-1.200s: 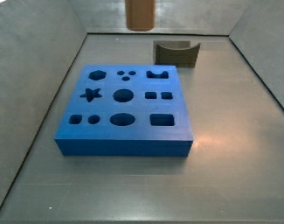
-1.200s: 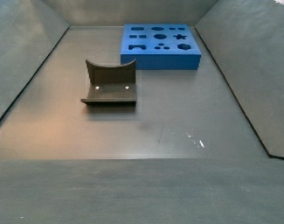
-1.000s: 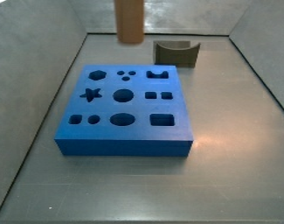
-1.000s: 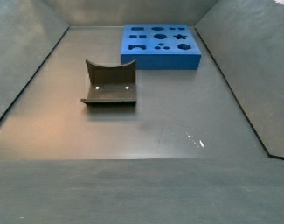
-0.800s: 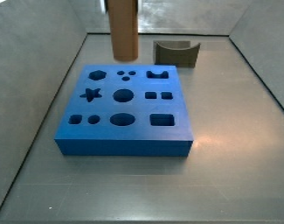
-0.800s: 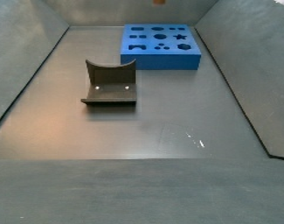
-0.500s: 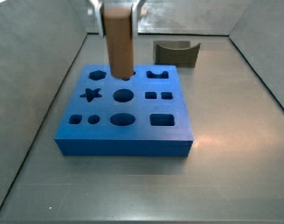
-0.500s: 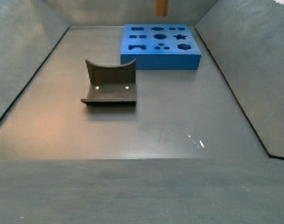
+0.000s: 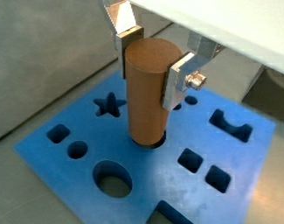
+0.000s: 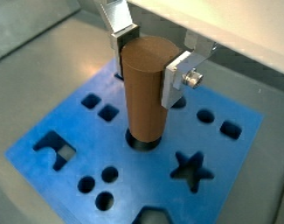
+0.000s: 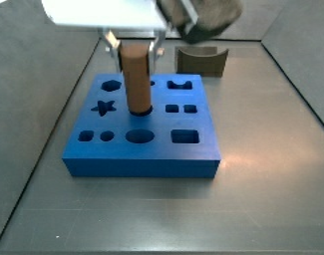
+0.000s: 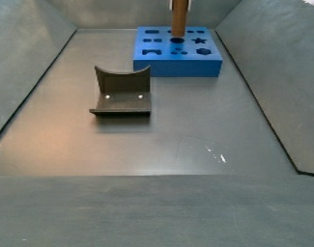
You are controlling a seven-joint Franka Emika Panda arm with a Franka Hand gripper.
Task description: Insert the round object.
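Note:
The round object is a brown wooden cylinder peg (image 9: pixel 148 87), also seen in the other wrist view (image 10: pixel 145 87) and in both side views (image 11: pixel 135 82) (image 12: pixel 178 19). It stands upright with its lower end at or just inside the round middle hole of the blue block (image 9: pixel 121 153) (image 10: pixel 74 131) (image 11: pixel 145 149) (image 12: pixel 198 64). My gripper (image 9: pixel 152 59) (image 10: pixel 148 59) (image 11: pixel 135 50) is shut on the peg's upper part, with a silver finger (image 9: pixel 179 79) on each side.
The blue block has other cut-outs: a star (image 9: pixel 107 106), squares, ovals and small round holes. A dark grey-brown block with a curved cut-out (image 11: pixel 201 59) (image 12: pixel 122 92) stands on the grey floor. Grey walls close in the work area.
The gripper has come down with the peg from above the block's back. The peg's lower end is now at the block's middle round hole.

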